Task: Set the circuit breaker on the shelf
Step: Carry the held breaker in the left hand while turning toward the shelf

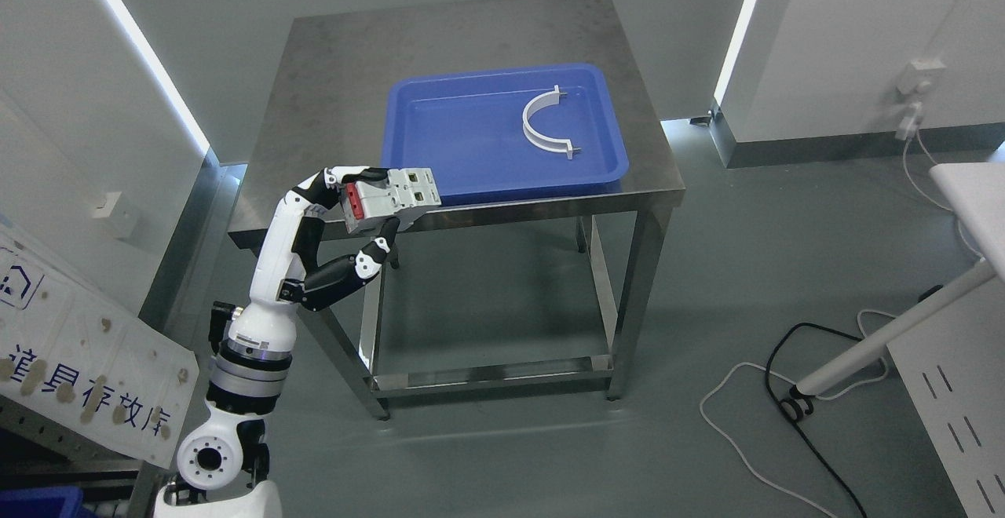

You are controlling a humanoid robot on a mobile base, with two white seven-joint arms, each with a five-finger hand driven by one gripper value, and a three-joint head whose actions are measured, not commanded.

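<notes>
Left hand clenched around the circuit breaker, fingers over the top, thumb beneath. Breaker held in the air just off the blue tray's near-left corner, at the counter front edge. White curved clamp lies in the tray, far right of the breaker. Right arm not seen. Step in hand, as I judge: carrying, pick-up done. Shelf in sight at the left edge, away from the tray; next move likely calls for turning away toward it while keeping the grip firm.
</notes>
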